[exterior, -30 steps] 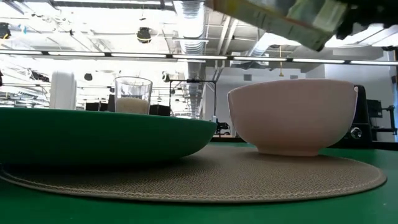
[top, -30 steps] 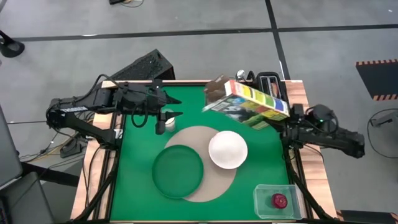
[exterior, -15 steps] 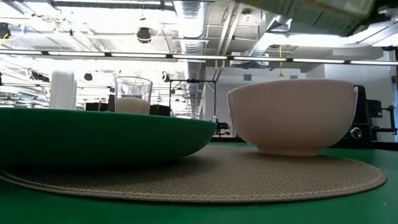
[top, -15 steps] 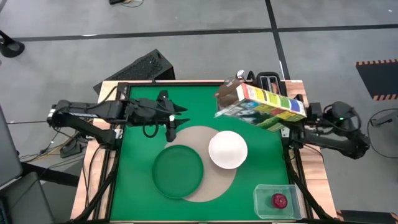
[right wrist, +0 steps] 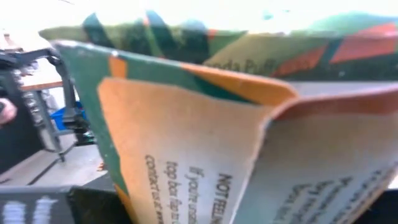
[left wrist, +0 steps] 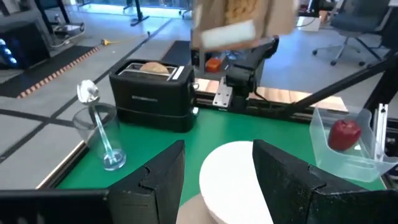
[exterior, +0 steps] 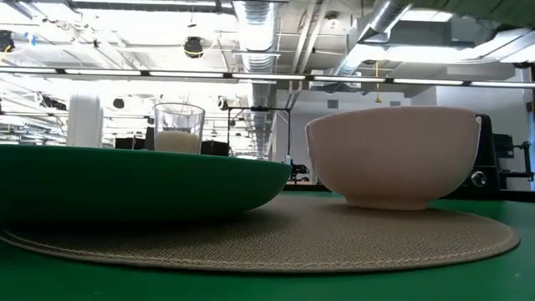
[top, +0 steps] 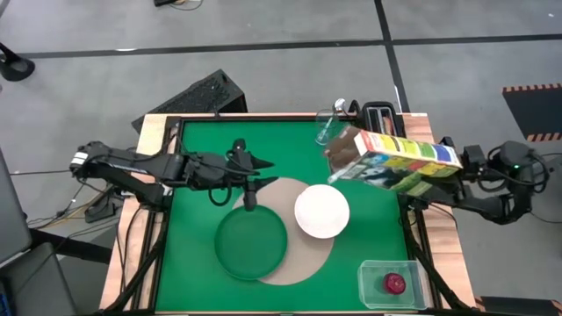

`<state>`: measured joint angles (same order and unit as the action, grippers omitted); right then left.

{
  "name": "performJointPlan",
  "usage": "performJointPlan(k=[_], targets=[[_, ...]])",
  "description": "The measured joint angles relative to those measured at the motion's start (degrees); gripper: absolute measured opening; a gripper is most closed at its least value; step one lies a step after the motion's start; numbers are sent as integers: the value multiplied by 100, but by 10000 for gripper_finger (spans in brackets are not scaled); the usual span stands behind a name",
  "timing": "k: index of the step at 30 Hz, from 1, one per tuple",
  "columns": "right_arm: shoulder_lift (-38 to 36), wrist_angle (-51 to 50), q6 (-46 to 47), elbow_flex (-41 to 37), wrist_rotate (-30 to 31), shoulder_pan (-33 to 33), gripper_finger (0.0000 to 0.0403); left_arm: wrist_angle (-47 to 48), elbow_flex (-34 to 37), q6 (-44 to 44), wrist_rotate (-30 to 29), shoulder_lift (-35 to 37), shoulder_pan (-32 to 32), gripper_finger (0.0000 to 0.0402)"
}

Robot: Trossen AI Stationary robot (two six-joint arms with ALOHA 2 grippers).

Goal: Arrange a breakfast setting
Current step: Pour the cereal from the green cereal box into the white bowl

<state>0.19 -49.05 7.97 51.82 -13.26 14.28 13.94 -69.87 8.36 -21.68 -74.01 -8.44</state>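
Observation:
My right gripper (top: 450, 172) is shut on the green-yellow cereal box (top: 395, 161), which it holds in the air at the table's right edge, beyond the white bowl (top: 321, 211). The box fills the right wrist view (right wrist: 205, 137). The bowl and the dark green plate (top: 252, 241) rest on the round beige placemat (top: 283, 188). My left gripper (top: 255, 180) is open and empty over the placemat's far-left edge, pointing toward the bowl (left wrist: 233, 174). The milk glass (exterior: 178, 127) stands behind the plate; my left arm hides it in the high view. My right gripper holds the cereal box by its right-hand end (top: 443, 167), coming level from the table's right side. The box hides the fingers, so the kind of hold cannot be told. The box is lifted clear, lying nearly flat, its open end (top: 338, 154) toward the table's middle.
A black toaster (top: 379, 114) with the pale bagel (left wrist: 154, 67) in it stands at the far right corner. Beside it is a clear glass holding the metal spoon (left wrist: 99, 130). The red apple (top: 393, 283) lies in a clear tub at the near right corner.
My right gripper has carried the cereal box from over the bowl's far side toward the table's right edge and up, mostly out of the low view. My left gripper has moved from beside the milk glass toward the right and near, over the placemat's edge.

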Motion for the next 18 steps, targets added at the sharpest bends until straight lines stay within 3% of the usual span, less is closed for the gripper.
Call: performJointPlan(k=[10,18], targets=[[4,-1391,234,571,-65,13,276,-273,-9,193,-96,-279,-56,176],[4,-1910,273,605,-334,13,276,-481,-9,227,-201,-296,-56,176]])
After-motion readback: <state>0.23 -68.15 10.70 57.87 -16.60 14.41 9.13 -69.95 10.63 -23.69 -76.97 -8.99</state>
